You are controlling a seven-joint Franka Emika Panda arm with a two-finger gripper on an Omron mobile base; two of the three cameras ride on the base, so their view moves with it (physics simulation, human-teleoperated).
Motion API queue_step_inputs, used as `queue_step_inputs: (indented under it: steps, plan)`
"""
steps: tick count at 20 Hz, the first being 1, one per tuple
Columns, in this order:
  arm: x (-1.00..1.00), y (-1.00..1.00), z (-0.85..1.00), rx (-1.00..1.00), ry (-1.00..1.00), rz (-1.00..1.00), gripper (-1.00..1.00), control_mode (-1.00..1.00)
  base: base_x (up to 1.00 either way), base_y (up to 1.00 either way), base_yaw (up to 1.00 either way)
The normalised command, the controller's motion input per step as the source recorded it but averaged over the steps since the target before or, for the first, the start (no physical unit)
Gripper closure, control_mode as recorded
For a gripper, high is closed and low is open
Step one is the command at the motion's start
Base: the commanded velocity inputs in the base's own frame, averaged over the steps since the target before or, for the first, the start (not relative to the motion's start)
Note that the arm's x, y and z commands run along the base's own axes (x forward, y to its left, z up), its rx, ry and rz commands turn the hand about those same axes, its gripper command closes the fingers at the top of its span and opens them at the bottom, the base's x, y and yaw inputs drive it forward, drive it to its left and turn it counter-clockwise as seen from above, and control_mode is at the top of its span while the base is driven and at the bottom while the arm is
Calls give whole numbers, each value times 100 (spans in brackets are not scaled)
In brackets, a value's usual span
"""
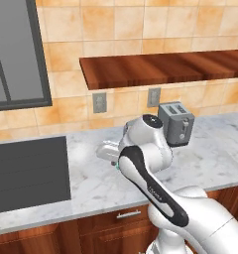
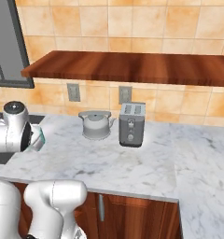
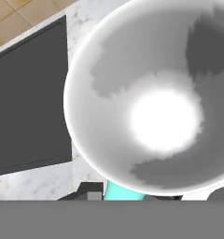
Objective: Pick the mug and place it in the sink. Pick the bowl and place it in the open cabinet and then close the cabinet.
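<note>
The small teal mug (image 3: pixel 123 191) rises from the very base of the hand view, wedged between the two dark fingers (image 3: pixel 88 191), which are clenched on it; the grip reads as closed, with only a slice of the mug's turquoise wall showing. In the left base view the same teal shows as a thin sliver (image 1: pixel 118 165) at the white arm's wrist, and in the right base view as a turquoise edge (image 2: pixel 39 138) beside the wrist at the left of frame. How much of the mug body lies within the grip cannot be told. Directly ahead of the fingers, along the line of sight of the hand, looms the mug's own open inside, pale grey with a bright glare at its centre; the grey kettle stands on the white marble tabletop (image 3: pixel 34 179) in the right base view beside the grey two-slot toaster (image 2: pixel 131 124). The matte black sink (image 3: pixel 30 98) lies to the left of the fingers in the hand view, close beside the mug, with a strip of marble between; in the left base view the dark basin (image 1: pixel 29 171) lies to the arm's left. The relation that governs the coming move is therefore lateral: the held mug must travel leftward, away from the kettle, to stand over the basin before release. The likely hazard is contact with the kettle during that transfer.
</note>
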Motion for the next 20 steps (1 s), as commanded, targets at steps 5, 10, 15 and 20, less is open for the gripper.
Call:
queue_step_inputs:
  steps: [5,10,15,20]
  plan:
    - [-5,-2,52,0,13,1,100,-100,0,0,0]
    - [-17,-1,60,0,21,0,100,-100,0,0,0]
    - [-13,-4,24,0,20,3,100,-100,0,0,0]
    - [-19,-36,-3,1,1,9,100,-100,0,0,0]
